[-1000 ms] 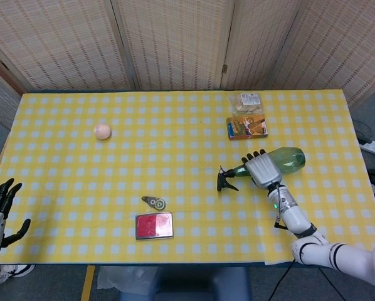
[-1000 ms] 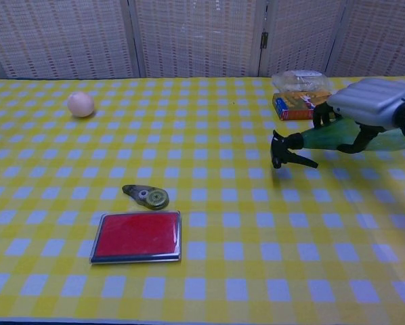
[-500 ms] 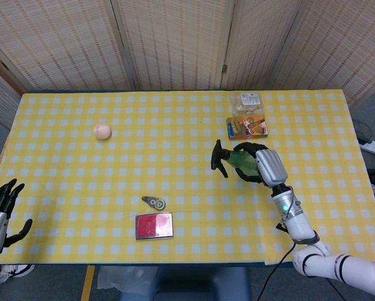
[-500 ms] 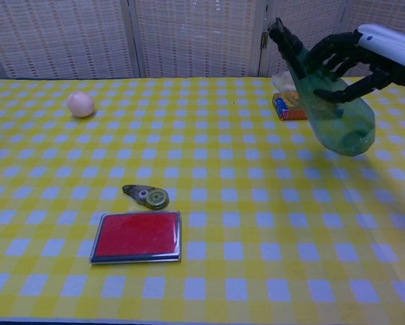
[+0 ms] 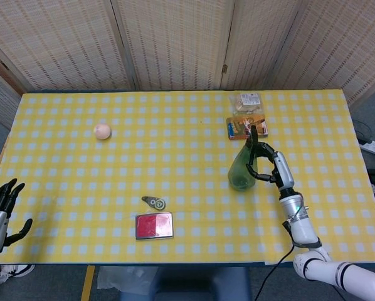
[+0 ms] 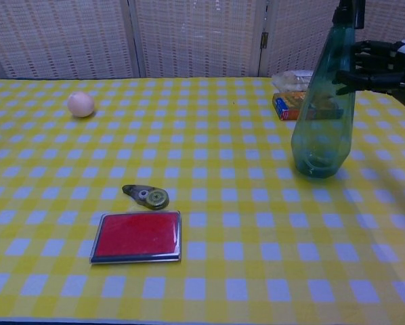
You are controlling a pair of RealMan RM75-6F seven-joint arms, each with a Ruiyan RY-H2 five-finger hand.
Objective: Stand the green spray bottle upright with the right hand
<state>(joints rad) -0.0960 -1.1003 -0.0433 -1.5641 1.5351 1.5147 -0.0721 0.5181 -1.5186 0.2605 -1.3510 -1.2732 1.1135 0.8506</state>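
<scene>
Bottle [image 5: 242, 168] stands mid-right; orange box [image 5: 246, 127] and bag [image 5: 248, 101] crowd just above it. Lower right cloth bare. Red case [image 5: 154, 226], tape [image 5: 154, 202] lower centre.

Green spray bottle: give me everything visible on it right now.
The green spray bottle is translucent green, plastic by its look, with a wide rounded base narrowing to a slim neck and a dark spray head at the top. It stands upright on the yellow checked tablecloth, just in front of the snack packets. The right hand is wrapped around its upper body. It looks empty or nearly so.
</scene>
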